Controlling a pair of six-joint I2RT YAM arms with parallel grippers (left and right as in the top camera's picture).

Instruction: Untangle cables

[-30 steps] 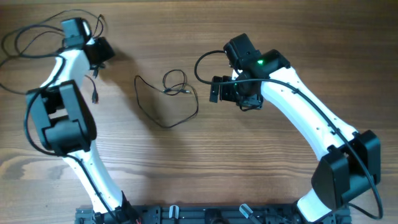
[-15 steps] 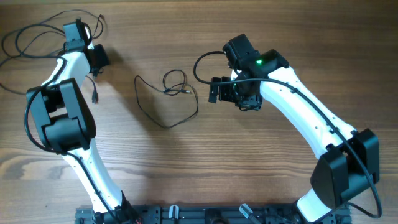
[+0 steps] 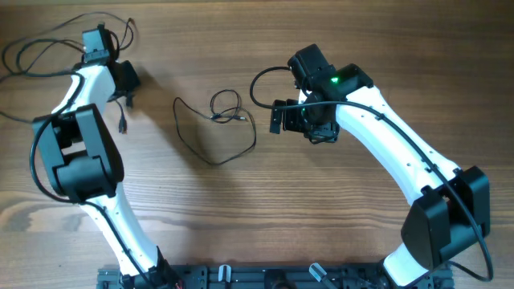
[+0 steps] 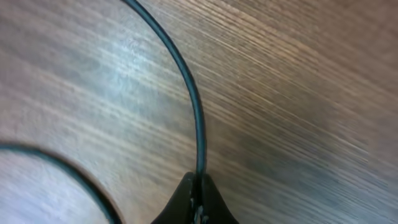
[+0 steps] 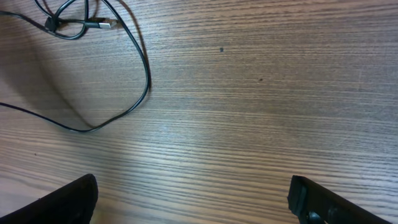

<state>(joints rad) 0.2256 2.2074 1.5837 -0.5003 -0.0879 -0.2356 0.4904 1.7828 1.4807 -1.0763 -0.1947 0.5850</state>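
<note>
Since the earlier overhead pictures, only the left gripper (image 3: pixel 123 79) had shifted, a short way toward the near edge at the far-left corner. The right arm and the central loop lay as before.

The brown wood-grain table (image 3: pixel 337 241) carried all of the work. The right gripper (image 3: pixel 278 116) hovered just right of the central group, its jaws spread wide with nothing between them. The left gripper's jaws were pinched together on one thin black strand (image 4: pixel 194 106).

The thin black flexible cables (image 3: pixel 215 163) lay in two places. A large open loop with a small coil (image 3: pixel 218 117) sat at mid-table. The held strand was at the far left, well apart from the loop, with a small plug (image 3: pixel 122 126) trailing just below the left gripper.

Status, as judged: one strand appeared separated from the rest. The coil crossed over itself and was left to be opened. Further dark loops at the far-left corner could not be assigned to either the cables or the arm wiring.

View coverage:
- **Overhead view:** it gave the full layout but hid both sets of jaws.
- **Left wrist view:** it alone showed the pinch, plus a second, blurred strand nearby.
- **Right wrist view:** it alone showed the wide gap between the fingers and a metal-tipped connector (image 5: pixel 107 25) at the coil.
</note>
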